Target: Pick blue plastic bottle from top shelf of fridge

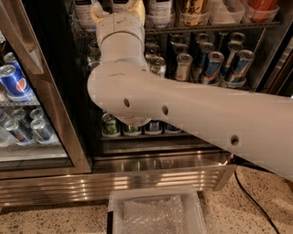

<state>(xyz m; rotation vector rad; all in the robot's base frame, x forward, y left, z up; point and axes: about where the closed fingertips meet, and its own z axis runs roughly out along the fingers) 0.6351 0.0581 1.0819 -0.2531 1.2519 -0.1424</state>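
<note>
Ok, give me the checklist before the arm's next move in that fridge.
1. Fridge door open: ok, arm reaches inside.
2. Hand at top shelf: ok, at the picture's upper edge.
3. Grip on blue plastic bottle: not yet, jaws still part open.
4. Arm off the cans below: cannot tell, it covers some.
5. Floor bin clear of arm: ok.
</note>
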